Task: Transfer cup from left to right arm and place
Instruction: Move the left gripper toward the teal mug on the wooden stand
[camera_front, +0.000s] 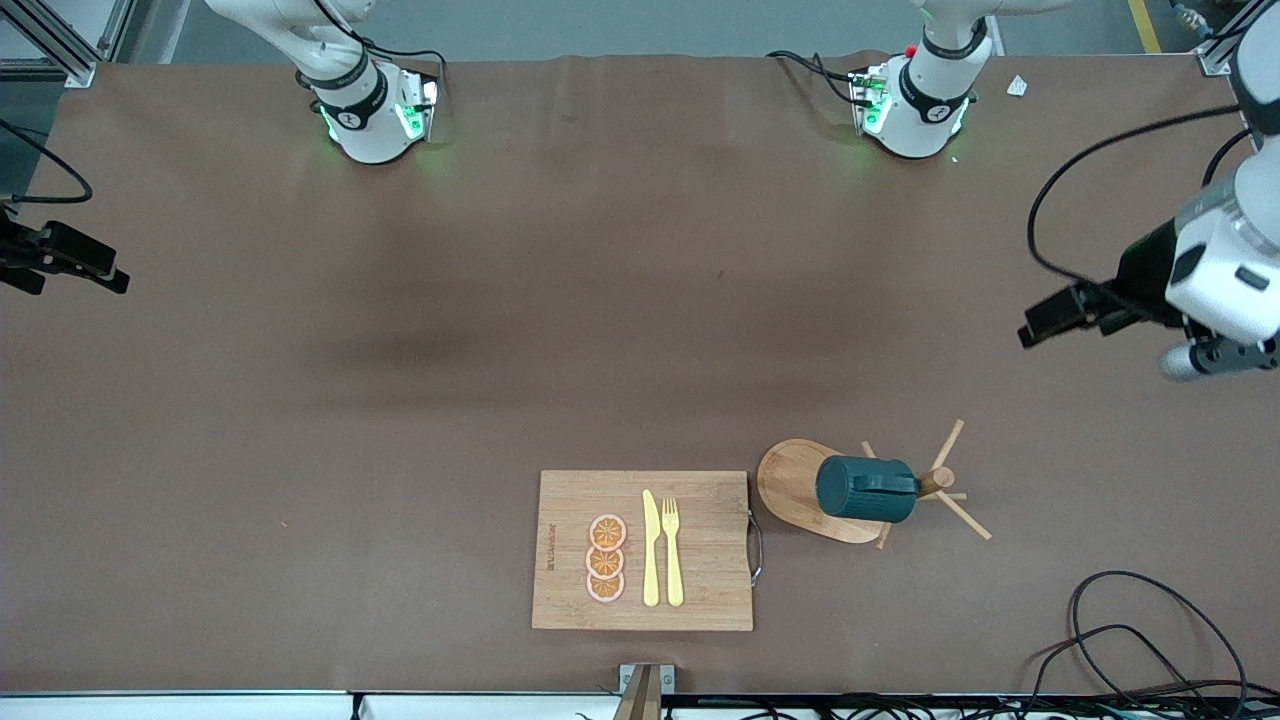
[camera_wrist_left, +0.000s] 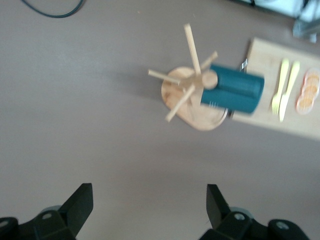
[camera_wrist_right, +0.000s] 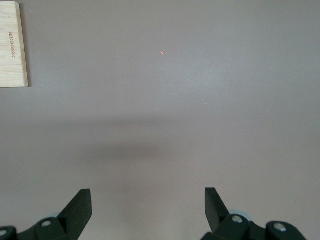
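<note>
The cup (camera_front: 865, 488), dark teal-green with ribbed sides, hangs on its side from a peg of a wooden mug tree (camera_front: 942, 478), over the tree's oval base (camera_front: 788, 478). It also shows in the left wrist view (camera_wrist_left: 234, 90). My left gripper (camera_front: 1045, 322) is open and empty, in the air over bare table toward the left arm's end; in its wrist view (camera_wrist_left: 150, 200) the cup is well apart from it. My right gripper (camera_front: 80, 270) is open and empty at the right arm's end of the table, over bare table in its wrist view (camera_wrist_right: 148, 202).
A wooden cutting board (camera_front: 700, 600) lies beside the mug tree, toward the right arm's end, bearing a yellow knife (camera_front: 650, 550), a yellow fork (camera_front: 672, 550) and three orange slices (camera_front: 606, 558). Black cables (camera_front: 1150, 640) lie near the front edge at the left arm's end.
</note>
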